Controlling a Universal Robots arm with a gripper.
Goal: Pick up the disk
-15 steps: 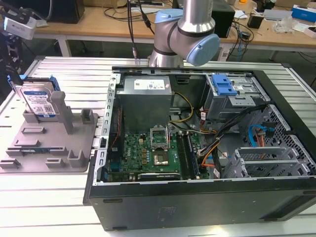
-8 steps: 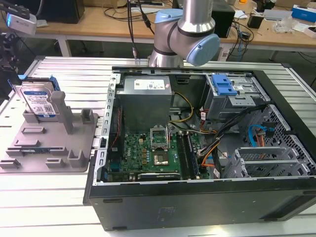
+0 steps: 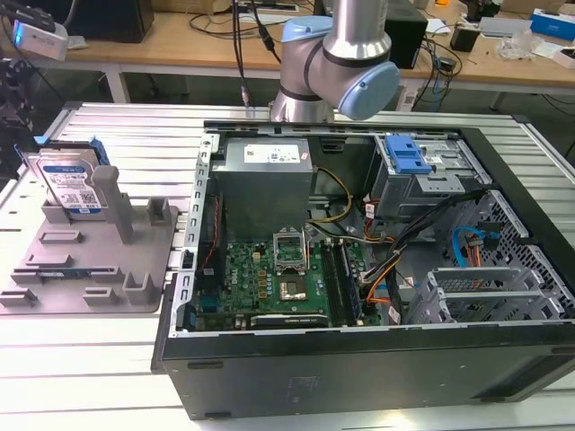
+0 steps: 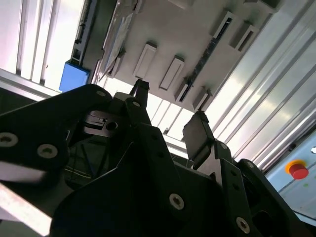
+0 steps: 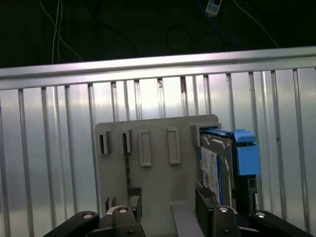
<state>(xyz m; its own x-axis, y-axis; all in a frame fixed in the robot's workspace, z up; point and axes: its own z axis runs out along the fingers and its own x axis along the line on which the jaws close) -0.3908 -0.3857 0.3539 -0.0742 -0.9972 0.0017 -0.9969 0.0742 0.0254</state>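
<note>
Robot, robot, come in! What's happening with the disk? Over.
Gripper open, empty, not touching disk. Disk upright in fixture plate. Grey post close beside it.

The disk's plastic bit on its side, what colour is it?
The side rail of the disk is blue, best seen in the first wrist view.

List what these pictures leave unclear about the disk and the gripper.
1. Exterior view: the disk's lower edge sits behind the fixture plate's posts, so its seating is unclear.
2. First wrist view: the disk's near end is covered by a finger of the gripper and cut by the frame edge.
3. Second wrist view: the gripper's body blocks much of the fixture plate; whether the blue block is the disk's rail cannot be told.
</note>
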